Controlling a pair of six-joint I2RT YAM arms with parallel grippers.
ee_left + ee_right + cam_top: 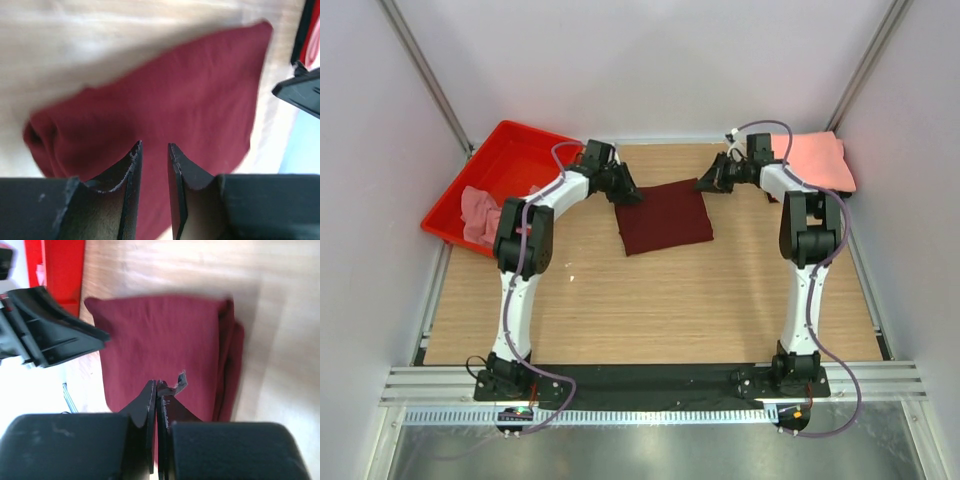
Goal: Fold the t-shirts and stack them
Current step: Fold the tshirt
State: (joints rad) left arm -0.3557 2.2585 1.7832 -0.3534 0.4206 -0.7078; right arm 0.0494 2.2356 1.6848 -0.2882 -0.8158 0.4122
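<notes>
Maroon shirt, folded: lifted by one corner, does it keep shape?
Probably not: the maroon shirt is thin cloth in loose stacked layers, so likely light, and it should droop and unfold. Pushed on the wooden table, it would probably bunch, not slide whole.

We see a red plastic tray lying askew over the far left corner of the light wooden tabletop. Plain white walls close in three sides, and a black plate and metal rails run along the near edge.
</notes>
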